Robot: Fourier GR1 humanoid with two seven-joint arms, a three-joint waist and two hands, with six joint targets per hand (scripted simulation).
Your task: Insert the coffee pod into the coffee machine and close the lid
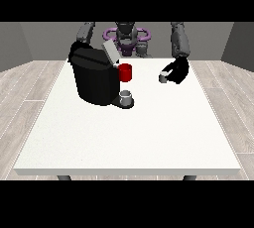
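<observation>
White desk fills my front view. On its far left part I see the black coffee machine with its lid tilted up, a red cup just to the right of it and a grey cup at its base. The hand at the view's right has its fingers curled round the small coffee pod, just above the desk. The other hand is partly hidden behind the machine.

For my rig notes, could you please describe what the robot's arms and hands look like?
Both arms are bulky, rounded grey segments hanging from the shoulders. The hand at the view's right is black and glossy below a grey forearm. The other arm shows its grey upper part and some of its black hand; the rest is hidden behind the coffee machine. No cables or markings show.
</observation>
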